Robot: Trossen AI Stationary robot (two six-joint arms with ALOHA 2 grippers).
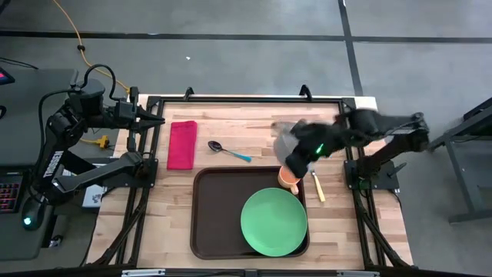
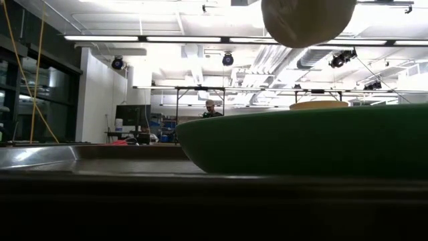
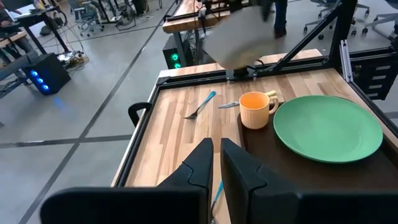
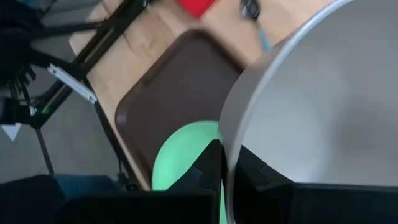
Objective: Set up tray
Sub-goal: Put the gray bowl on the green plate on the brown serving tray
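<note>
My right gripper is shut on a grey bowl, held in the air over the table's far right part. In the low view the bowl's underside shows at the top. The dark brown tray lies at the near middle, with a green plate resting flat on it and an orange cup upright at its far right corner. My left gripper waits beyond the table's left edge, its fingers a narrow gap apart with nothing between them. My right gripper pinches the bowl's rim, one finger outside the wall and the other inside. The fingers slant downward from the table's right side. The bowl is lifted clear of the table and tilted.
A red napkin lies at the far left. Next to it is a blue-handled spoon. A blue-handled fork lies on the wood below the bowl. A yellow-handled knife lies right of the tray. A person stands far behind.
</note>
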